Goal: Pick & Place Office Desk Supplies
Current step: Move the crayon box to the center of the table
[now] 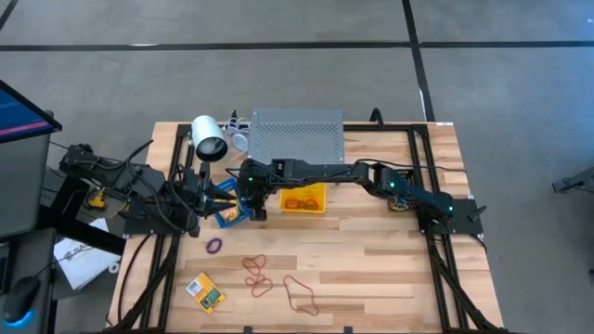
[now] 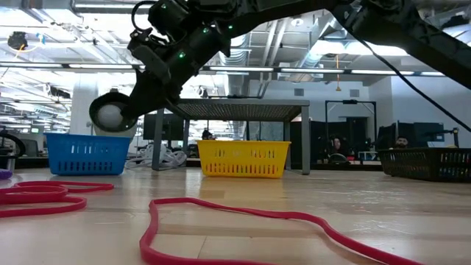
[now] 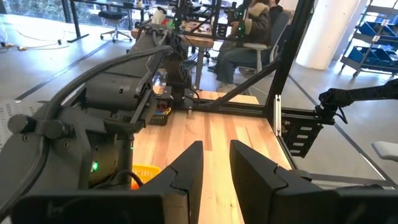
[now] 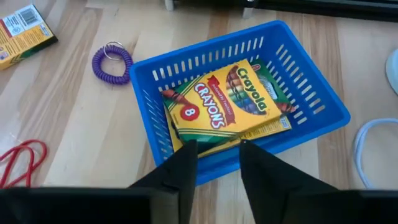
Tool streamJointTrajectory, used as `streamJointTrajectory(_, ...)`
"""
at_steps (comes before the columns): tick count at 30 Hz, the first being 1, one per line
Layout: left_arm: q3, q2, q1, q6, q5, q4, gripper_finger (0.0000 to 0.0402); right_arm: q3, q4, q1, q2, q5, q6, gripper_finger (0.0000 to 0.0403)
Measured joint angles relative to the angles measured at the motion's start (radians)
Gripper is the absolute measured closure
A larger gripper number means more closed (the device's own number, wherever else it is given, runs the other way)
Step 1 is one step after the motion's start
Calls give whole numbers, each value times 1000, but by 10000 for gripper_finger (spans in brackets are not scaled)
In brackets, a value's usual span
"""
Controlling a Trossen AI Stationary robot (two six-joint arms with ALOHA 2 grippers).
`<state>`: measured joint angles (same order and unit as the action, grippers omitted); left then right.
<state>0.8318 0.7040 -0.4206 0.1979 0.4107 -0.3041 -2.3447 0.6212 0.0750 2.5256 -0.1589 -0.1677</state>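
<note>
The right arm's jaws (image 4: 214, 158) hung apart and empty just above the blue bin (image 4: 311, 93), which already held crayon boxes (image 4: 227, 102). Another crayon box (image 1: 205, 291) and several rubber bands (image 1: 257, 275) remained on the table (image 1: 371, 269), so much seemed left. The left arm's jaws (image 3: 214, 165) waited slightly apart.

Right arm stretched across tabletop from right-side base toward left centre, elbow bent, wrist pitched down. Right claw (image 4: 216, 158) hangs above tabletop, fingers (image 4: 181, 163) slightly parted, nothing between them. Left arm folded by left edge, high and level. Left claw (image 3: 215, 163) points across tabletop, fingers (image 3: 189, 163) slightly apart, empty.
</note>
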Motion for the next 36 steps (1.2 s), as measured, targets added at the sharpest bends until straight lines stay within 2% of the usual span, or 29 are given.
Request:
streamJointTrajectory(6,0,5,0,46,-26,-70,325,1,47,-5,-56,0,15,269)
streamJointTrajectory(11,0,9,0,54,-97,-78,325,0,145,-37,-173,-1,-20,290)
streamJointTrajectory(17,0,10,0,55,-152,-78,325,-2,403,-78,-307,-1,-27,319)
streamJointTrajectory(24,0,19,0,55,-273,-81,325,-1,669,-122,-368,5,57,330)
streamJointTrajectory(26,0,23,0,55,-287,-87,325,0,715,-131,-387,40,85,332)
streamJointTrajectory(32,0,27,0,50,-286,-82,325,4,698,-155,-525,131,155,333)
streamJointTrajectory(36,0,27,0,48,-286,-81,325,96,647,-169,-676,193,229,333)
